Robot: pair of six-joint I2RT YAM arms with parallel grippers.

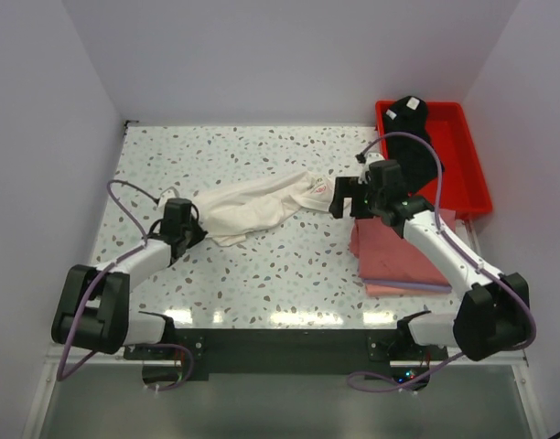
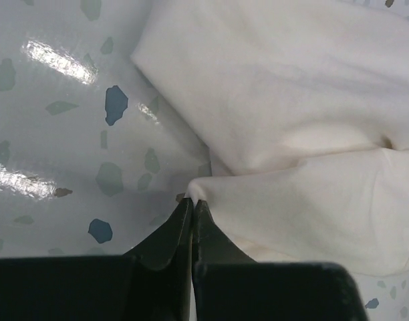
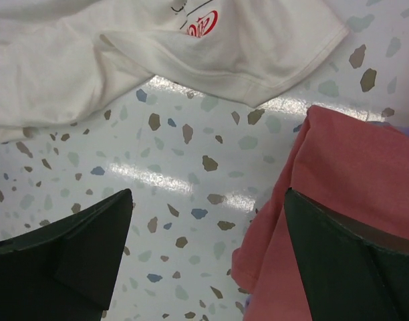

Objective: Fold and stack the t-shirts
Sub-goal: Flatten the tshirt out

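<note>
Top external: tray [image 1: 459, 151] holds black shirt [image 1: 410, 112]

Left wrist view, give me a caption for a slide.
Left hand pinching the edge of the white t-shirt on the speckled table.

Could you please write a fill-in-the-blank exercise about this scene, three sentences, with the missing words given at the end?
1. The left gripper is shut on an edge of the white t-shirt, whose print is ____.
2. The right gripper is ____, close to the folded pink t-shirts.
3. The black t-shirt lies ____ the red tray.
Missing words: red; open; in.
</note>
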